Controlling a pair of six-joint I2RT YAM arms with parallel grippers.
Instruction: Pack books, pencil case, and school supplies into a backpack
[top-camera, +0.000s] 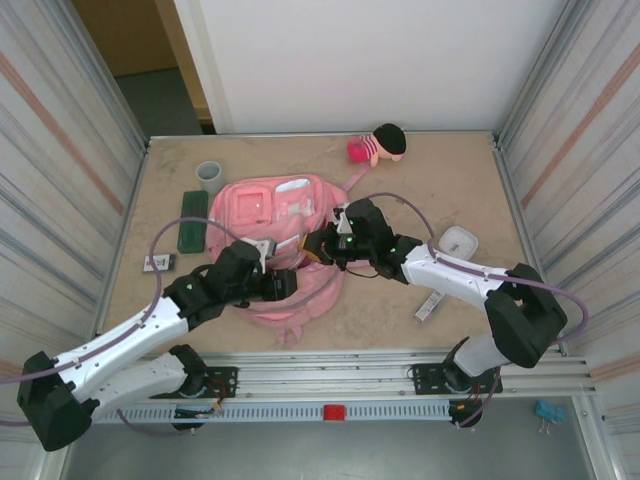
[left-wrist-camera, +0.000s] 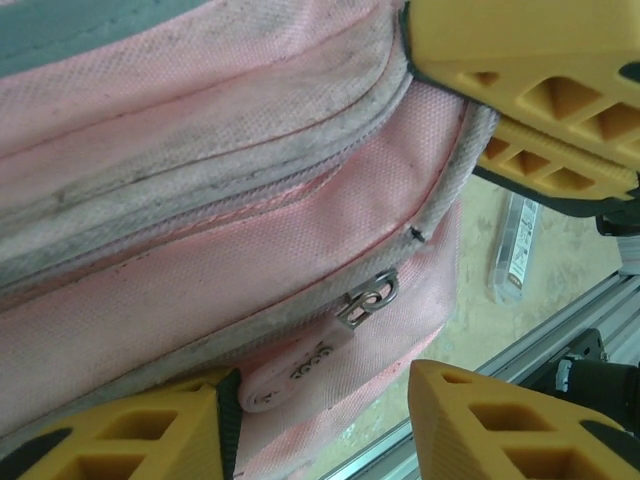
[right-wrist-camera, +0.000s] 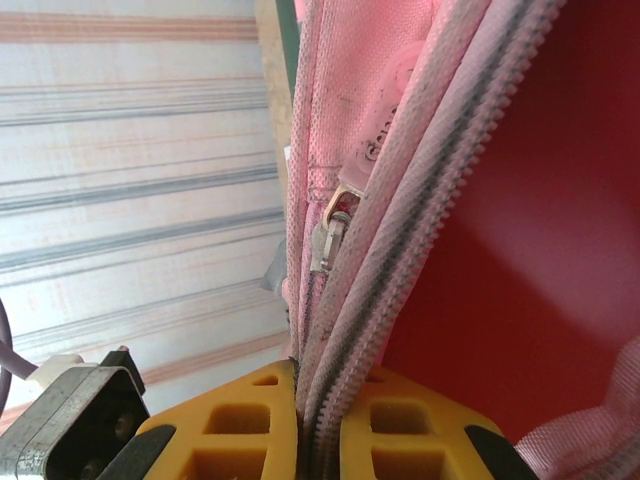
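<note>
The pink backpack (top-camera: 262, 208) lies flat in the middle of the table. My right gripper (top-camera: 318, 243) is shut on its open zipper edge (right-wrist-camera: 375, 270), with the red lining beside it. Its yellow fingers (left-wrist-camera: 540, 90) pinch that edge in the left wrist view. My left gripper (left-wrist-camera: 320, 388) stands open at the backpack's near side (top-camera: 288, 285). A pink zipper pull tab (left-wrist-camera: 300, 375) lies between the jaws, its end against the left pad. The dark green pencil case (top-camera: 192, 220) lies left of the backpack. A white box (top-camera: 458, 240), a pale strip (top-camera: 430, 305) and a small card (top-camera: 158, 263) lie on the table. The books are out of view.
A grey cup (top-camera: 208, 175) stands behind the pencil case. A pink plush doll (top-camera: 378, 145) lies at the back. Ribbed walls close in the left and right sides. A metal rail (top-camera: 330, 380) runs along the near edge. The pale strip (left-wrist-camera: 515, 245) lies just right of the backpack's corner.
</note>
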